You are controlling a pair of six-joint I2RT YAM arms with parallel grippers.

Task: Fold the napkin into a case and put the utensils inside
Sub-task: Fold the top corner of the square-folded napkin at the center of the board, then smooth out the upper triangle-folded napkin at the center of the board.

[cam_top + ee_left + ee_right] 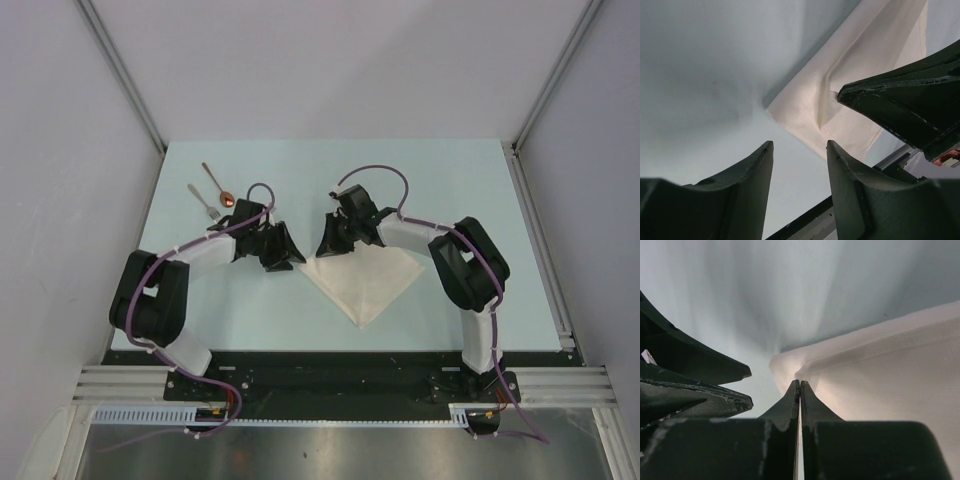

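Note:
The cream-white napkin (pixel 362 280) lies on the table spread in a diamond shape, one corner toward the near edge. My right gripper (pixel 333 246) is shut on the napkin's far left corner (pixel 790 367), the cloth pinched between its closed fingers. My left gripper (pixel 284 257) is open just left of that corner and holds nothing; the napkin (pixel 840 100) shows beyond its fingertips (pixel 832 150), with the right gripper's fingers (pixel 900 100) pressing into the cloth. The silver fork (pixel 203 202) and the copper-bowled spoon (pixel 217 184) lie at the far left of the table.
The pale blue table surface (pixel 450 190) is bounded by grey walls and metal rails on both sides. A black strip and the arm bases run along the near edge (pixel 330 365).

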